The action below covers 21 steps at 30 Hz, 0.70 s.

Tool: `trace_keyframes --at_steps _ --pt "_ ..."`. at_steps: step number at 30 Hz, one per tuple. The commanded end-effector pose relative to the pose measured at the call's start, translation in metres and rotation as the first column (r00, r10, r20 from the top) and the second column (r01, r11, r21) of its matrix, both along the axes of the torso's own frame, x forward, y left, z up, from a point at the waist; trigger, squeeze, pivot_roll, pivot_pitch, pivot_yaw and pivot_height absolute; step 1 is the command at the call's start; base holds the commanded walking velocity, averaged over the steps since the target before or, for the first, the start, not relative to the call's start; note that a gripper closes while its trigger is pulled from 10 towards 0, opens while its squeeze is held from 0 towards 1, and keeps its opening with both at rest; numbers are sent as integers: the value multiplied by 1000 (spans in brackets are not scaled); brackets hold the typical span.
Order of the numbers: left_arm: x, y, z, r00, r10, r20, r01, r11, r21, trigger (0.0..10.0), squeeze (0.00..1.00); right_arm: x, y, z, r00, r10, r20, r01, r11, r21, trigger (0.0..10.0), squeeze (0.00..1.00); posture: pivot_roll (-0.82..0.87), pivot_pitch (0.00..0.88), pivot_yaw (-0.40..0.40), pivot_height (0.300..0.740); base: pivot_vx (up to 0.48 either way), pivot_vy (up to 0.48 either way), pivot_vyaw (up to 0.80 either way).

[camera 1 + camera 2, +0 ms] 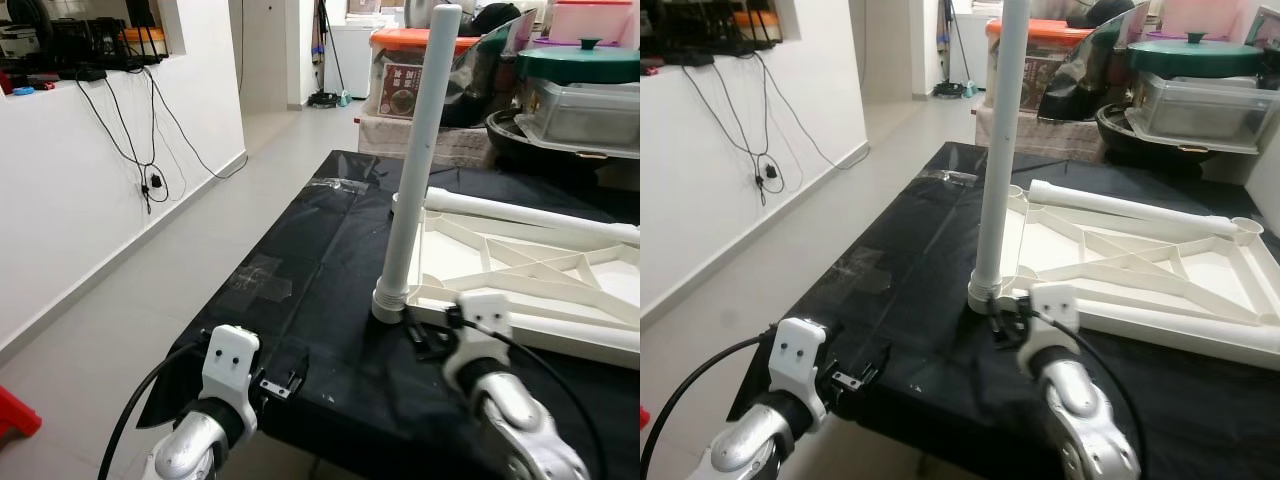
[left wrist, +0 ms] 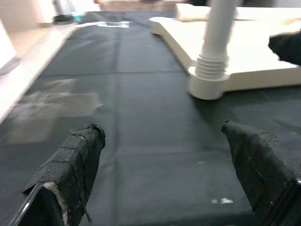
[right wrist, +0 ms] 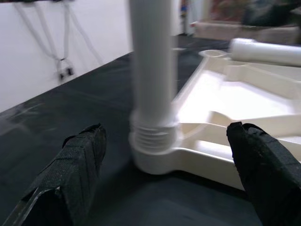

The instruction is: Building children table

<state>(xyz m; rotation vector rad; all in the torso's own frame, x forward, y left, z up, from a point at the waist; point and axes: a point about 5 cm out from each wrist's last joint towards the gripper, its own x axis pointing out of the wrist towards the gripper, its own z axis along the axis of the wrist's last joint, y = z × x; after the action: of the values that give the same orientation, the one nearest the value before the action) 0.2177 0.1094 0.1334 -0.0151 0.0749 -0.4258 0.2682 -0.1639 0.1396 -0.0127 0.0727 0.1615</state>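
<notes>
The left tool [image 1: 272, 384] hovers low over the near-left edge of the black-covered tabletop [image 1: 300, 290], its two fingers [image 2: 70, 165] spread wide apart with nothing between them. It stands clear of the parts, to the left of the upright leg.

That leg [image 1: 420, 160], a white tube, stands upright in the near-left corner socket of the white frame [image 1: 520, 270], which lies upside down on the tabletop. Thread rings still show at its base [image 3: 153, 134], so I judge it may not be screwed fully home.

The right tool [image 1: 428, 335] sits just beside the base of that leg, on its near side, fingers [image 3: 75, 160] apart with the socket ahead of them, not clamped on anything.

Further right, a second leg [image 1: 530, 212] lies flat across the far side of the frame, not yet mounted. Another white tube [image 1: 1160, 322] lies along the frame's near edge.

So the build looks early: one leg is up, at least two more wait, and the frame must finally be turned upright.
</notes>
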Motion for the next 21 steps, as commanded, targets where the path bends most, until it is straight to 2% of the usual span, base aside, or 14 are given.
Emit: trace_keyframes --at_steps 1,5,13,17,20,21 --pt "0 0 -7 1000 -2 -20 2 1000 22 10000 0 3 -3 -4 1000 -8 2 8 1000 -8 10000 0 140 0 -18 740 0 0 -800" --pt "-3 -4 -14 999 -11 -47 12 999 35 10000 0 16 -3 1 1000 -1 28 1 1000 4 10000 0 139 0 -20 740 0 0 -800" --pt "-1 -4 -14 999 7 -39 -5 999 32 10000 0 28 2 3 999 46 28 -46 999 20 10000 0 143 0 -29 740 0 0 -800" --pt "-2 -4 -15 999 13 -41 -11 999 34 10000 0 37 6 -1 994 108 17 -108 994 -5 10000 0 145 0 -30 740 0 0 0" --pt "-3 -5 -15 999 12 -44 -11 999 32 10000 0 53 2 -2 990 141 -11 -141 989 -46 10000 0 149 0 -33 740 0 0 0" --pt "-3 -5 -15 999 12 -44 -11 999 32 10000 0 53 2 -2 990 141 -11 -141 989 -46 10000 0 149 0 -33 740 0 0 0"
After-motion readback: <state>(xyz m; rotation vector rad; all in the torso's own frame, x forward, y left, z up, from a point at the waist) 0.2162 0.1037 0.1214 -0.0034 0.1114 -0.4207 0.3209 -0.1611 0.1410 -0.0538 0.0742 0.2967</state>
